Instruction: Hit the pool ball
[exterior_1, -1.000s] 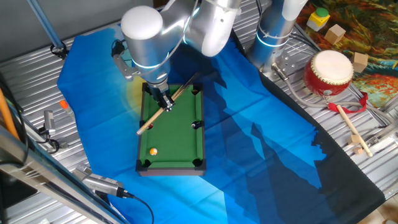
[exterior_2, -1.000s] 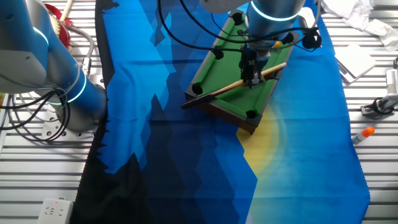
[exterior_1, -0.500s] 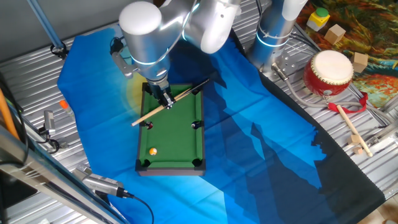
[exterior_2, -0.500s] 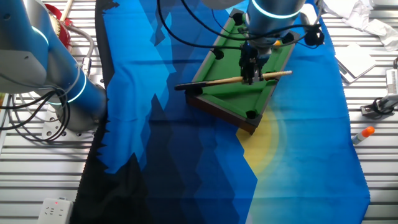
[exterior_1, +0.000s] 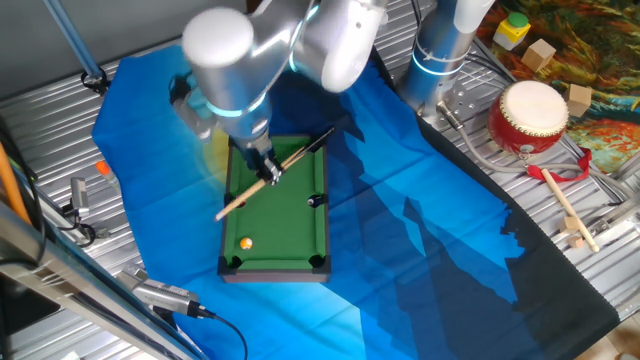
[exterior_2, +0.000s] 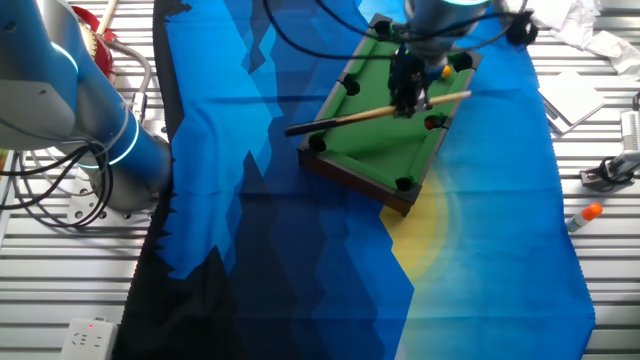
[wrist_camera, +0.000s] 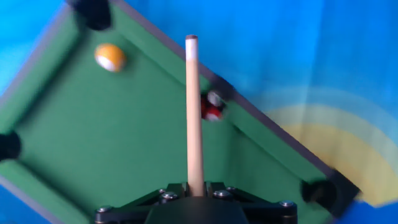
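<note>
Hand view: gripper (wrist_camera: 195, 198) clamps the cue (wrist_camera: 193, 112) — swing its tip left toward the ball (wrist_camera: 110, 56), then thrust straight, keeping it level.

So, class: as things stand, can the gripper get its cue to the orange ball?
Probably yes. The gripper is shut on the cue, and the ball lies on open green felt, though the cue's tip is out past the table's rail, off to one side.

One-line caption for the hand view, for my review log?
Gripper holds a wooden cue over the green pool table, orange ball ahead to the left, untouched.
</note>
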